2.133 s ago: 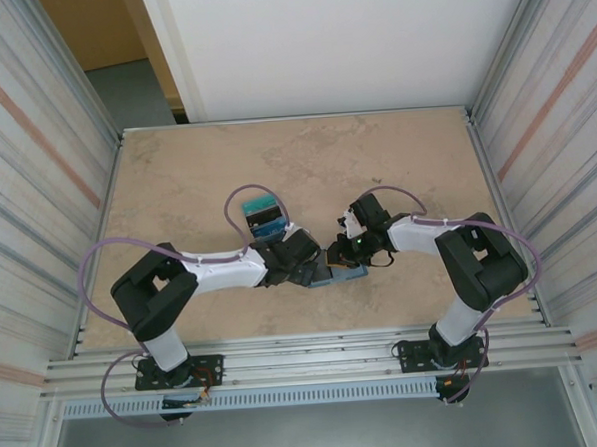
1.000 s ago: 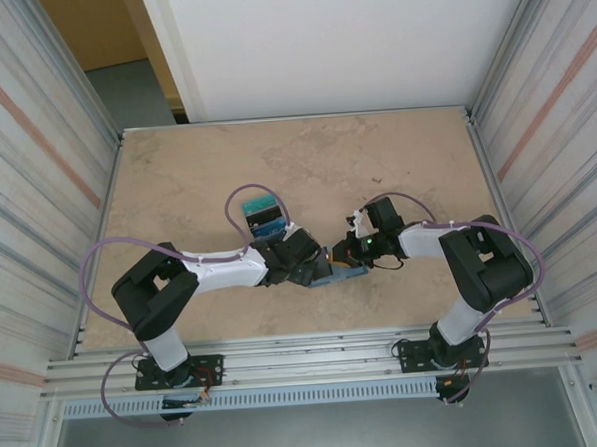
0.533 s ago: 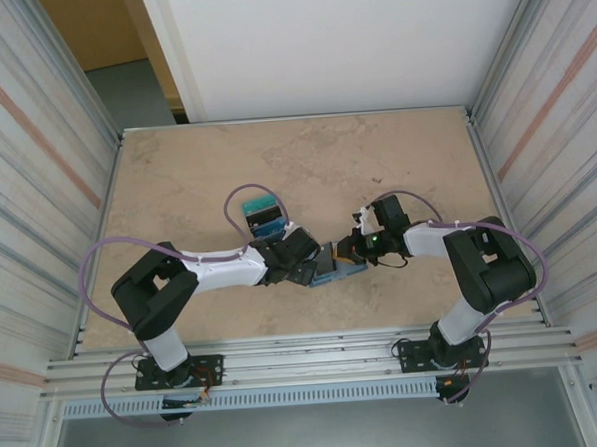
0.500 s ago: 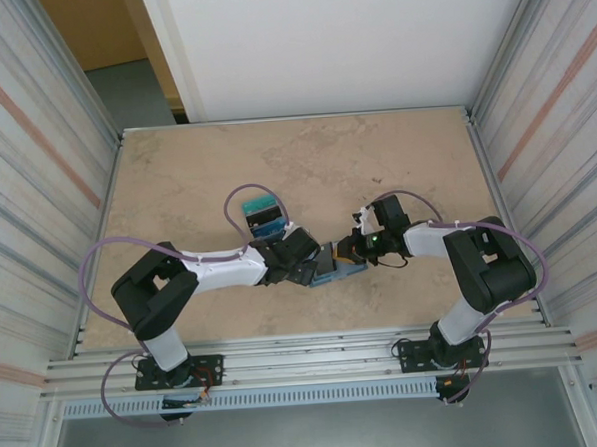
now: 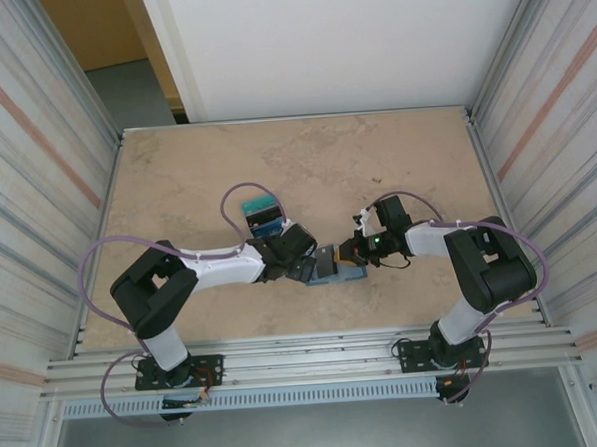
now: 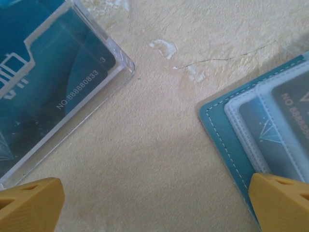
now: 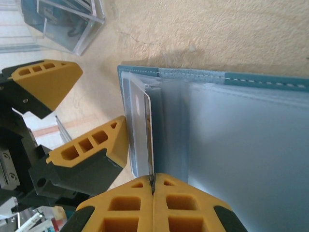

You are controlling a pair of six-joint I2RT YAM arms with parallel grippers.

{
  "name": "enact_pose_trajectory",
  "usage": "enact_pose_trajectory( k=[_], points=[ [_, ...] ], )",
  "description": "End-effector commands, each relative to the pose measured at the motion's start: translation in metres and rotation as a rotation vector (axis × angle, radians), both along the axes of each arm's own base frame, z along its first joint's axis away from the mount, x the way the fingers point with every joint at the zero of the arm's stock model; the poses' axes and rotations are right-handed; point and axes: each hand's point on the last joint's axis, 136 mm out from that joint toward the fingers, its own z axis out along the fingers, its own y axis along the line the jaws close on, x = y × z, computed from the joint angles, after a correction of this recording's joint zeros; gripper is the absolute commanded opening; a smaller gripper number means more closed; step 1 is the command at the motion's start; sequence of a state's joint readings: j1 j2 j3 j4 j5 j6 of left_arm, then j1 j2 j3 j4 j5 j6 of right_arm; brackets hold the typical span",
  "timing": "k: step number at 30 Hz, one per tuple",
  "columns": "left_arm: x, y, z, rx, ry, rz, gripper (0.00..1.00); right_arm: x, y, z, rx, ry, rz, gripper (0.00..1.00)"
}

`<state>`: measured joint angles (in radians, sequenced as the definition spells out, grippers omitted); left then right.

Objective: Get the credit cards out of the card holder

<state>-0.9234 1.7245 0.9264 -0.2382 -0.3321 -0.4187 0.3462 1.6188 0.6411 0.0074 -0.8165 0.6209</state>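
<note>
Each arm is built from black joint housings and white link covers; this applies to the left arm (image 5: 216, 266) and the right arm (image 5: 425, 239). A purple cable (image 5: 93, 269) runs in loops along each arm. Each arm stands on a black base plate (image 5: 176, 372). The right wrist carries a small green indicator light (image 5: 377, 241). The left gripper (image 6: 154, 188) and right gripper (image 7: 153, 180) have black bodies. Their yellow-orange fingers (image 7: 91, 147) are wedge-shaped, with moulded triangular and rectangular cut-outs.

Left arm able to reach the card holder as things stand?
Likely yes. The open left gripper hovers at the card holder's corner, one finger at its edge; the right gripper pinches a card from the opposite side.
</note>
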Motion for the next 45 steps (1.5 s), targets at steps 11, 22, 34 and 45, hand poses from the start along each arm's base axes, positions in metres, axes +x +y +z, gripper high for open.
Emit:
enact_pose_trajectory(
  k=[11,22,34,45],
  points=[
    [0.005,-0.007,0.031,-0.034,-0.044,-0.027,0.99,-0.004,-0.002,0.0,0.002,0.024,0.007,0.02],
    [0.006,-0.027,0.033,-0.056,-0.034,-0.083,0.99,-0.001,-0.002,-0.001,0.003,0.022,-0.019,0.02],
    [0.002,-0.028,0.004,0.011,0.03,-0.105,0.99,-0.003,-0.004,-0.001,-0.011,0.024,-0.015,0.03],
    [-0.007,-0.017,-0.009,0.09,0.061,-0.098,0.99,0.003,-0.003,0.003,0.017,0.017,-0.032,0.16]
  ],
)
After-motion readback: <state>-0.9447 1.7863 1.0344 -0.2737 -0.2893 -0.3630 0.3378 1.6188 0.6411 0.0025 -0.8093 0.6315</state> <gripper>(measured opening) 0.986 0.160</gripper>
